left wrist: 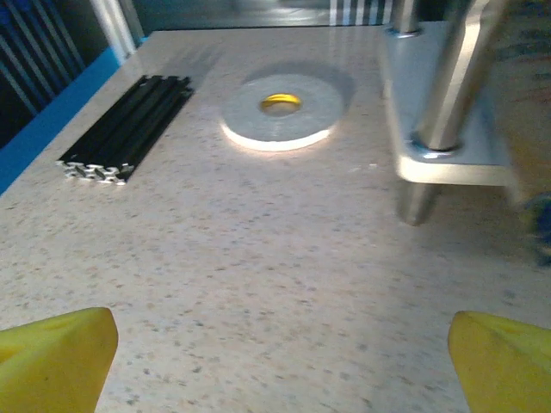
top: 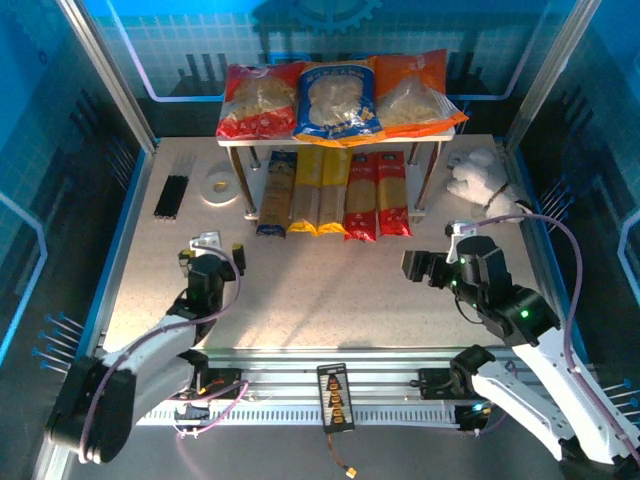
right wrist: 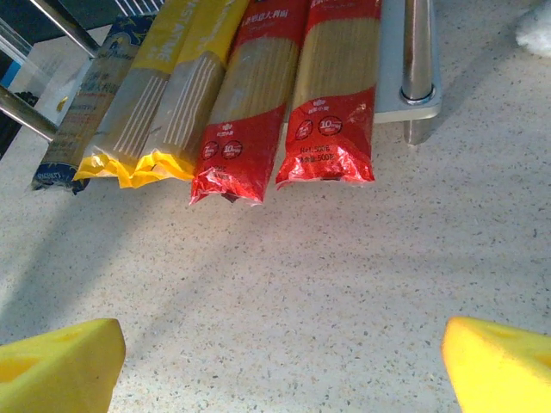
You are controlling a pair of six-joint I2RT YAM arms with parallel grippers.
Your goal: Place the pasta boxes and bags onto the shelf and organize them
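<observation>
Pasta boxes (top: pixel 335 192) are lined up on the lower tier of the shelf (top: pixel 400 141), bags (top: pixel 340 97) on top.
Long axes are laid near-to-far, near ends faced by the right gripper (top: pixel 420 268), judged slightly nearer; its fingers and the left gripper (top: pixel 218 250) fingers are spread, nothing held.

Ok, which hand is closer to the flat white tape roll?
Left. The left hand sits straight in front of the flat white tape roll; the right hand is well off to its right, before the red spaghetti packs.
</observation>
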